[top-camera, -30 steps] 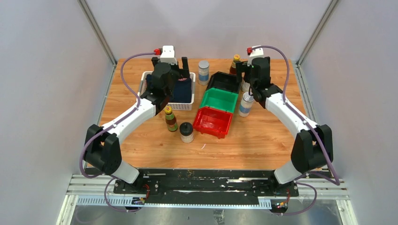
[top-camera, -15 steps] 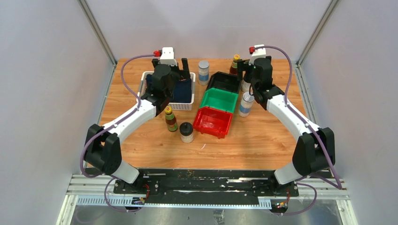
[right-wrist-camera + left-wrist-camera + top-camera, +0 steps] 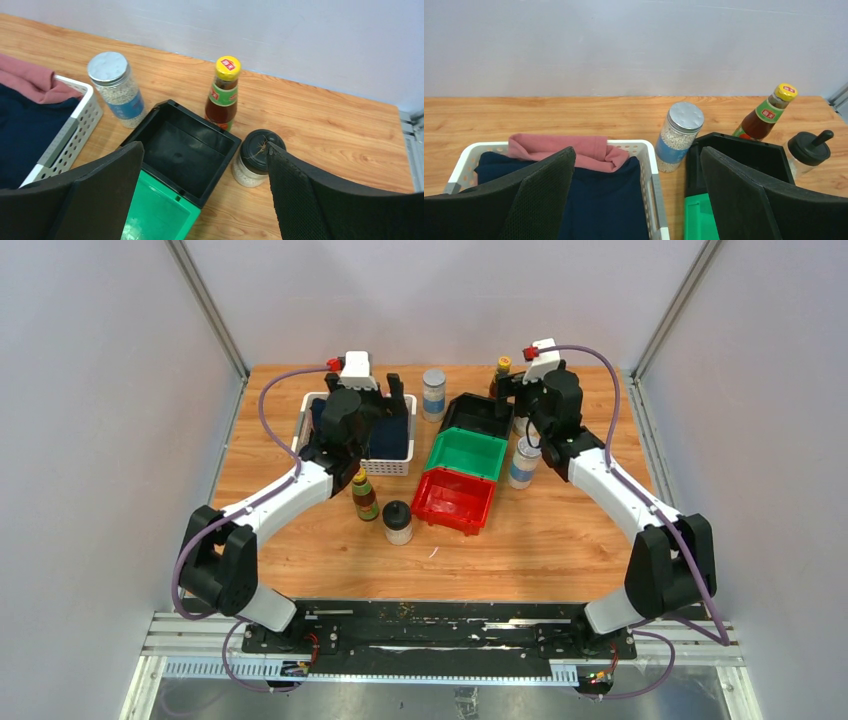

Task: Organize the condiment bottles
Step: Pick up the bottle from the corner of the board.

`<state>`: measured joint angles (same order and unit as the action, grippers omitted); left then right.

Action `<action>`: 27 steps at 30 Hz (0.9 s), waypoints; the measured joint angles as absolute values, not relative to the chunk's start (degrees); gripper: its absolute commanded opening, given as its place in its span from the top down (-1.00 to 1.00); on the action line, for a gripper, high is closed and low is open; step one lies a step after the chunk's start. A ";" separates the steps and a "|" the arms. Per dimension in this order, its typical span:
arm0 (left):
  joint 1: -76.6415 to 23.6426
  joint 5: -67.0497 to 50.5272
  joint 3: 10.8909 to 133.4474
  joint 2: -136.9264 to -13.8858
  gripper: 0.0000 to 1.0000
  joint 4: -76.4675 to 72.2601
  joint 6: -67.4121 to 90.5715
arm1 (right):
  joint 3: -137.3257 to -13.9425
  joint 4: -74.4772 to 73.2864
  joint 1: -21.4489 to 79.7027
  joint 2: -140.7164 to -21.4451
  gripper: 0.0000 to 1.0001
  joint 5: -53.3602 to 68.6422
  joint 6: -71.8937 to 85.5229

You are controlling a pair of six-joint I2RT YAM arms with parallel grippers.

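Note:
Both grippers are open and empty. My left gripper [image 3: 365, 392] hovers over the white basket; in its wrist view [image 3: 636, 195] a silver-lidded shaker [image 3: 679, 136], a yellow-capped sauce bottle [image 3: 767, 112] and a black-lidded jar [image 3: 807, 152] stand beyond it. My right gripper [image 3: 512, 405] hovers over the black bin's right end; its wrist view [image 3: 205, 195] shows the jar [image 3: 256, 160] just by the right finger, the sauce bottle [image 3: 223, 95] and the shaker [image 3: 116, 87]. A second shaker [image 3: 524, 461], sauce bottle [image 3: 364, 493] and jar [image 3: 398, 522] stand nearer the front.
Black [image 3: 478, 414], green [image 3: 465, 453] and red [image 3: 453, 499] bins sit in a diagonal row mid-table. A white basket [image 3: 398, 466] with dark blue and pink cloth stands at the back left. Grey walls close in the back and sides.
The left gripper has barely moved, the right one has shifted slightly left. Both stay open. No bottle has moved.

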<state>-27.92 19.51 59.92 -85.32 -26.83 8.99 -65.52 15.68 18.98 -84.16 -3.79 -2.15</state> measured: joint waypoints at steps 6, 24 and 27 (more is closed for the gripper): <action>-27.92 18.04 57.04 -84.79 -1.00 -32.21 8.12 | -63.29 19.33 18.57 -84.05 -0.88 1.87 -1.23; -27.92 14.98 51.53 -86.02 -1.00 -49.69 5.72 | -65.82 26.13 16.64 -93.84 -0.87 7.73 -1.83; -27.92 14.72 51.53 -86.56 -1.00 -50.39 5.45 | -66.17 27.64 15.90 -95.70 -0.87 8.25 -2.39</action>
